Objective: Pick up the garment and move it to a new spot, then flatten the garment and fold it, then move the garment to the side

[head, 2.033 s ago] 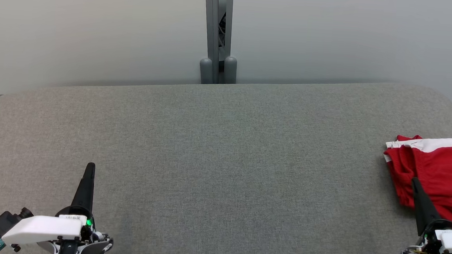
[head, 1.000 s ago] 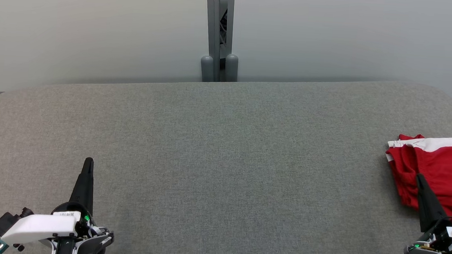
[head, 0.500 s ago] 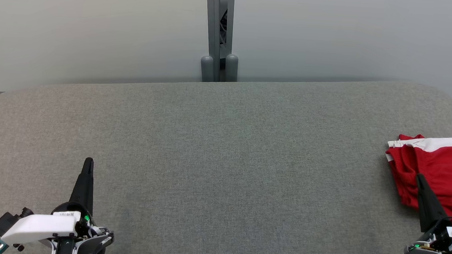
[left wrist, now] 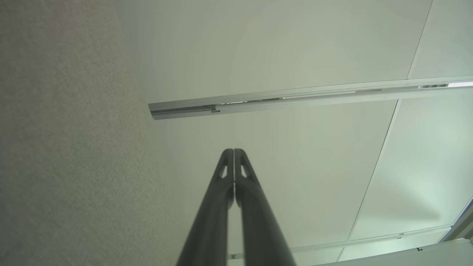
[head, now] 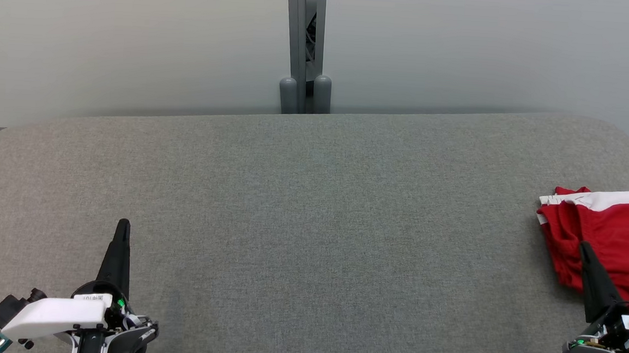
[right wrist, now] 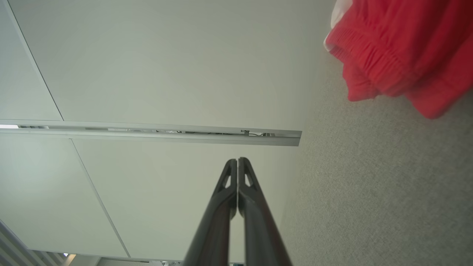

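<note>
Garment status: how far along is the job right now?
Done: unclear. The red garment lies bunched, not neatly flat, at the right edge of the grey surface, so either start or finish. In hand: nothing; left gripper and right gripper are shut, empty. Left: if starting, pick up, flatten, fold, move aside.

Bottom centre: right gripper (right wrist: 237, 160), fingers pressed together, tips touching. Upper right: red garment (right wrist: 391, 55), bunched, white trim at edge, lying on grey pad (right wrist: 369, 192), apart from gripper. Behind: pale wall (right wrist: 166, 62), metal rail (right wrist: 166, 133) across it.
</note>
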